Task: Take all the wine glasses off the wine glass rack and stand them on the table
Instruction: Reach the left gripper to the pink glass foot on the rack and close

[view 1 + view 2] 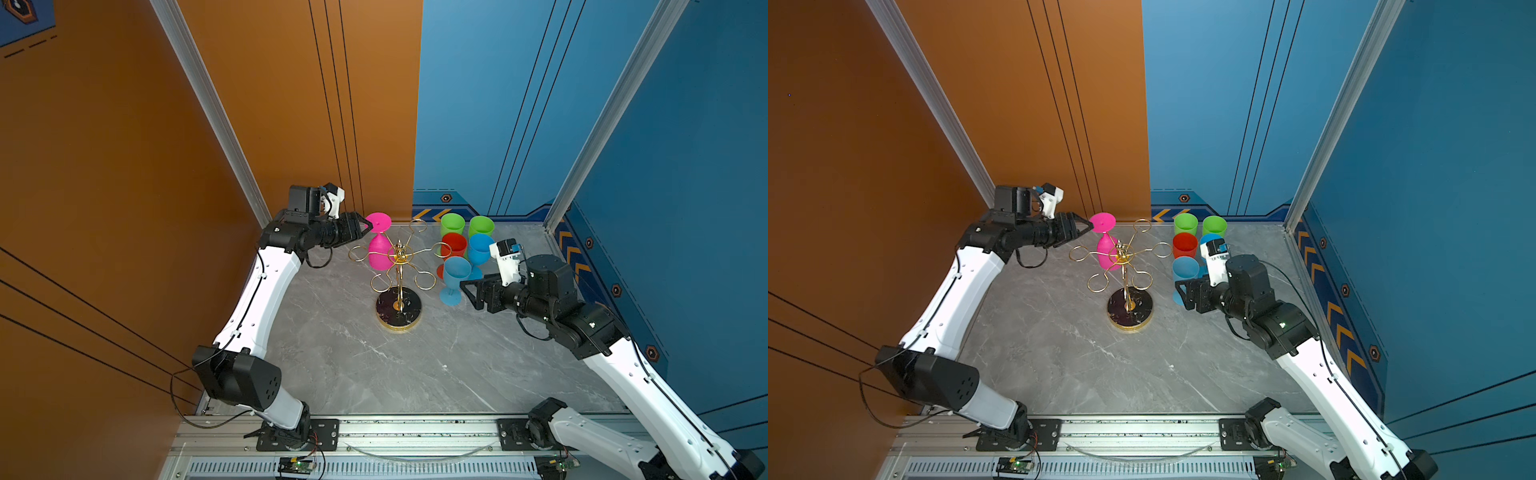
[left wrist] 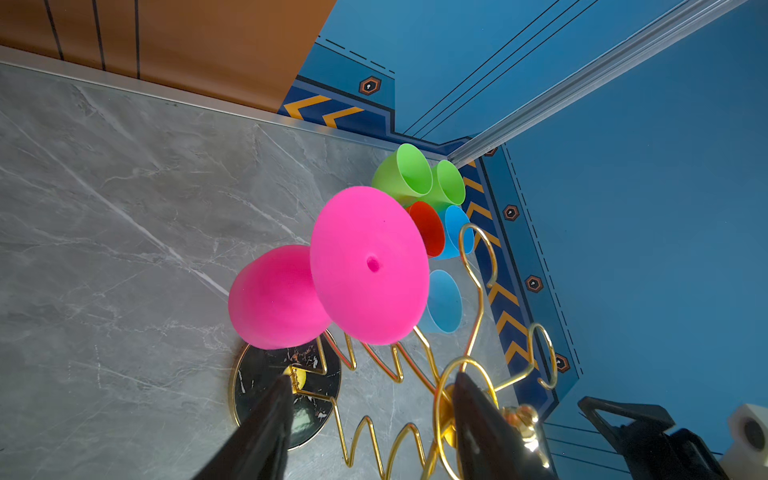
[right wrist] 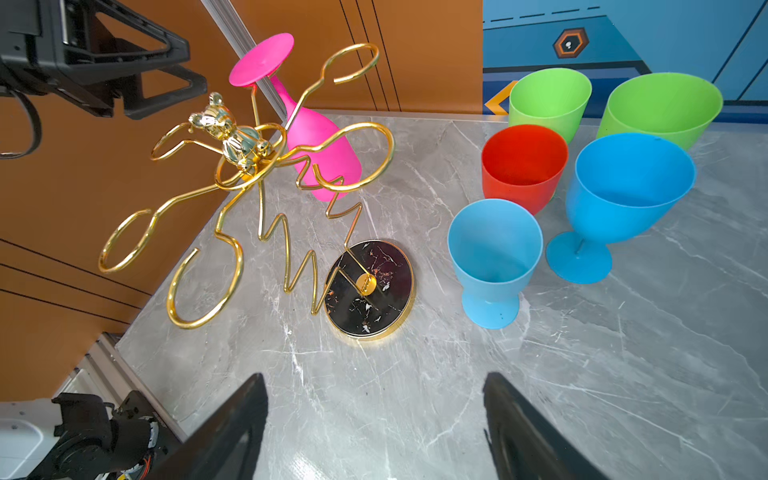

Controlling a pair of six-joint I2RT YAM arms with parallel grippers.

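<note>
On rack (image 1: 409,312) | glass (image 1: 378,253) foot-up, near-vertical | left end effector (image 1: 368,230) parted | right end effector (image 1: 468,296) parted

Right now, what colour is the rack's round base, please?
Base: black marbled, gold-rimmed; clearest from right wrist.

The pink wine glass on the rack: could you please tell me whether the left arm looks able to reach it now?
Probably yes. The left gripper hangs beside the foot of the pink wine glass, jaws open, nothing between them; only the gold loops of the rack crowd nearby.
</note>
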